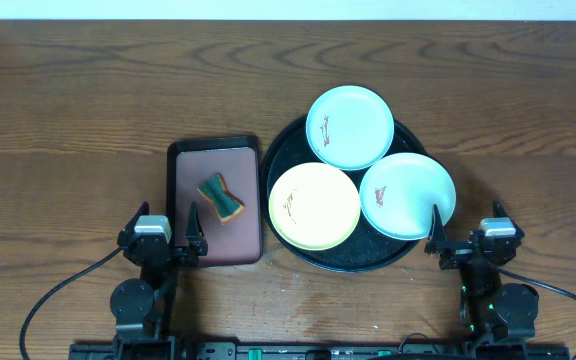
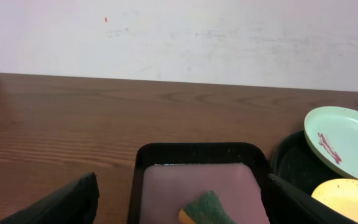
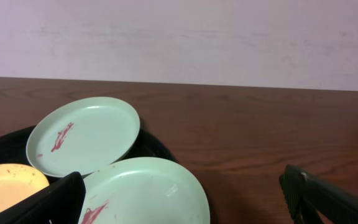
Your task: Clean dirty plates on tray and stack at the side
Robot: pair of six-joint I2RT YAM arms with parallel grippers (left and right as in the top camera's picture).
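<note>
Three small round plates sit smeared on the large round black tray point(image 1: 280, 150): one mint-blue plate point(image 1: 349, 126) at its 12 o'clock, another mint-blue plate point(image 1: 406, 195) at 4, a pale yellow plate point(image 1: 314, 206) at 8. At the tray's 9 o'clock, a maroon rectangular tray point(image 1: 196, 160) holds a green-and-orange sponge point(image 1: 221, 196) on the wooden bench point(image 1: 88, 100). The left hand point(image 1: 163, 226) and right hand point(image 1: 466, 228) gape wide, empty. Cleaning looks unstarted; fetching the sponge likely comes first.

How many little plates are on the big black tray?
3 on the round black tray: one pale mint-blue plate at the far edge, another mint-blue plate on the right, a pale yellow plate on the left. None hidden.
</note>
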